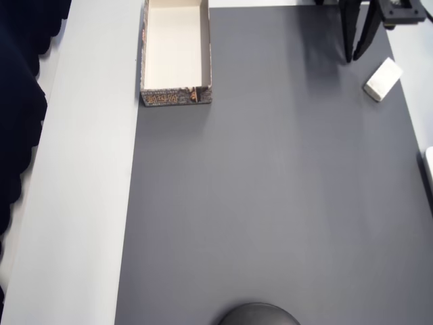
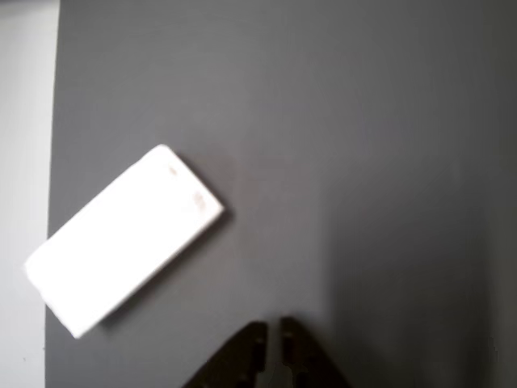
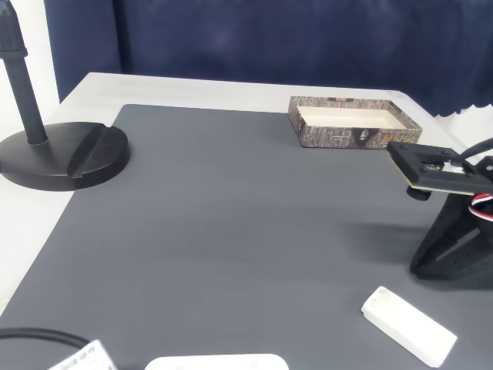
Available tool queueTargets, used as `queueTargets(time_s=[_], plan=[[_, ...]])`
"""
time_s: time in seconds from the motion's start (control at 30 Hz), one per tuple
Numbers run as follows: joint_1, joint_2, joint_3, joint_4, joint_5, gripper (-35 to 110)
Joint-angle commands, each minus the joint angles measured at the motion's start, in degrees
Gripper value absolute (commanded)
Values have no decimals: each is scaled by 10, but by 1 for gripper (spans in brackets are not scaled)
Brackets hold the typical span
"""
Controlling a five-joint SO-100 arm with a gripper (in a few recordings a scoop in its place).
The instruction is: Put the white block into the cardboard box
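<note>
The white block [image 2: 123, 240] lies flat on the grey mat [image 1: 270, 203], up and left of the gripper [image 2: 273, 333] in the wrist view (long axis running diagonally); the jaws are pressed nearly together, empty, far from the cardboard box [image 1: 175, 95]

White block [image 3: 408, 325], brown-grey patterned cardboard box [image 1: 175, 97], dark grey mat [image 1: 270, 203].

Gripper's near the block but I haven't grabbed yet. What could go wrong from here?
1. The white block lies diagonal and off to the left of the gripper in the wrist view, and the jaws look nearly shut; closing in now could nudge it aside.
2. It sits near the grey mat's edge and may slide off.
3. The cardboard box is far across the mat; a weak grip could drop the block.
</note>
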Motion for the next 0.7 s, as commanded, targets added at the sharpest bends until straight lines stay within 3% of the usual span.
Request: queueTargets(time_s=[0.0, 0.67], plan=[[-7, 21, 11, -11, 1, -1], [4, 21, 11, -11, -1, -2]])
